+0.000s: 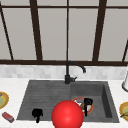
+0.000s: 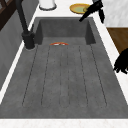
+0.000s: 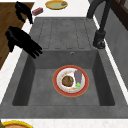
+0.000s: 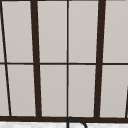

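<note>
Red-rimmed plate (image 3: 70,80) lies in the basin (below) right hand's (image 3: 23,42) straight, spread fingers (image 3: 37,51)

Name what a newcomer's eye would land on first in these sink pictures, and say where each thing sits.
A big red ball sits at the front edge of the sink in the front view. Behind it, a red-rimmed plate of food lies in the sink's basin, with the right hand above it. The left hand hangs over the draining board, and a black tap stands behind the sink.
</note>
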Motion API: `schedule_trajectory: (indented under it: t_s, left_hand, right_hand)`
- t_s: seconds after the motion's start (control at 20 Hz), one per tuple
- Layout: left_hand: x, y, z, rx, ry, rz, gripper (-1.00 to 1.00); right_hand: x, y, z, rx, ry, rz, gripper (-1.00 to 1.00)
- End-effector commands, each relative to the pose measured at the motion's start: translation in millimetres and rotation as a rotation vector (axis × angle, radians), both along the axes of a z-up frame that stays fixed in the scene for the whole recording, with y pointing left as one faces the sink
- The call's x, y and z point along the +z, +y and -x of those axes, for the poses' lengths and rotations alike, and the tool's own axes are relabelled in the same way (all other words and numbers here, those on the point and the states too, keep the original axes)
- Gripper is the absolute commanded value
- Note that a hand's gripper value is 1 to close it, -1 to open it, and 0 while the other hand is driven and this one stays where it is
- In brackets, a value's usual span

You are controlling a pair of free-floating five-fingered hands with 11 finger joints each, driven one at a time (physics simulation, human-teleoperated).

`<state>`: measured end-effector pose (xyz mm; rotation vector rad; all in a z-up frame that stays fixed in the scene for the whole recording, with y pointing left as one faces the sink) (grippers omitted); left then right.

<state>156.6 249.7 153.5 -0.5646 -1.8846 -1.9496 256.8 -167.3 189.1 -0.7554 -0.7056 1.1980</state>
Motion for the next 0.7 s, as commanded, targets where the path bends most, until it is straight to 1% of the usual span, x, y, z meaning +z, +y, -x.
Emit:
schedule_trajectory:
  t_s: [0.0, 0.1, 0.25, 0.4, 0.5, 0.55, 0.65]
  left_hand:
    - [0, 0, 0.0, 0.000, 0.000, 0.000, 0.00]
    - [0, 0, 0.0, 0.000, 0.000, 0.000, 0.00]
    - [0, 0, 0.0, 0.000, 0.000, 0.000, 0.00]
    - [0, 0, 0.0, 0.000, 0.000, 0.000, 0.00]
    - [0, 0, 0.0, 0.000, 0.000, 0.000, 0.00]
    - [0, 0, 0.0, 0.000, 0.000, 0.000, 0.00]
    - [0, 0, 0.0, 0.000, 0.000, 0.000, 0.00]
  right_hand:
    - [-26, 0, -27, 0.020, 0.062, 0.000, -1.00]
    - [-37, 0, -38, 0.025, 0.090, -0.003, -1.00]
    - [-42, 1, -48, 0.026, 0.165, -0.022, -1.00]
    - [-44, 5, -56, 0.043, 0.234, -0.044, -1.00]
    - [-50, 3, -65, 0.050, 0.276, -0.035, -1.00]
    - [-52, 3, -74, 0.054, 0.288, -0.027, -1.00]
    - [-54, 3, -94, 0.064, 0.288, -0.017, -1.00]
